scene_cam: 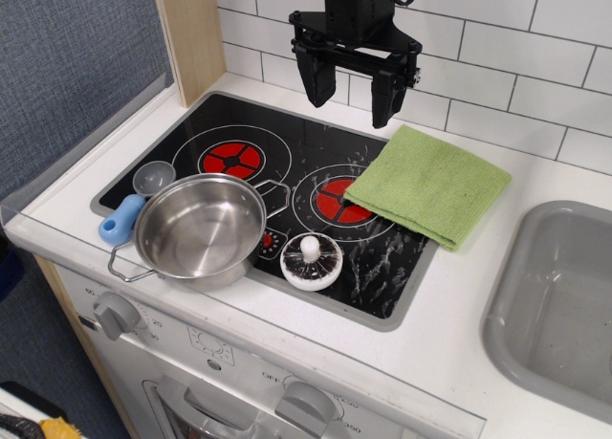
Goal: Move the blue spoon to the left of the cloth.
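The blue spoon (131, 204) lies at the front left of the black hob, its light-blue handle (120, 221) toward the front and its grey bowl (153, 178) toward the back, touching the steel pot's left side. The light-green cloth (428, 184) lies folded on the hob's right side, partly over the right burner. My gripper (351, 92) hangs open and empty above the back of the hob, left of the cloth's far corner and well away from the spoon.
A steel pot (201, 227) stands at the hob's front left. A white knobbed lid (312, 261) lies to its right. A grey sink (564, 305) is at the right. A wooden post (196, 37) and tiled wall stand behind.
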You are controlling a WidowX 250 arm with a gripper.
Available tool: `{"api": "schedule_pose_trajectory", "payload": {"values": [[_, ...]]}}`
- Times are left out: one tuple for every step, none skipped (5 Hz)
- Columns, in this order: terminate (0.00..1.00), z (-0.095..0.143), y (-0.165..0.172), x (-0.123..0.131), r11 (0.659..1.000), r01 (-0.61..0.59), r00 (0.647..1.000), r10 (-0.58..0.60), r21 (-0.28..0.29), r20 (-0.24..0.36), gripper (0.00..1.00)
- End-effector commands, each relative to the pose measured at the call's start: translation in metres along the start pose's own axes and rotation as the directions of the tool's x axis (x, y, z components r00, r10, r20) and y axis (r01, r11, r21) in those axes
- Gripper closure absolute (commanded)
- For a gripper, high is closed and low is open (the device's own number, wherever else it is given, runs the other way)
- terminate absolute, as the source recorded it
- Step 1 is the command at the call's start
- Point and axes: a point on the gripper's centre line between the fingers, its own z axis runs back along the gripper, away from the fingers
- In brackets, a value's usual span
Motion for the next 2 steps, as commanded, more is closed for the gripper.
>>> {"api": "schedule_pose_trajectory", "payload": {"values": [[0.00, 0.000, 0.000, 0.000, 1.000, 0.000, 1.000, 0.000, 0.000, 0.000, 0.00], [0.00, 0.010, 0.016, -0.009, 1.000, -0.024, 0.999, 0.024, -0.002, 0.022, 0.00]]}}
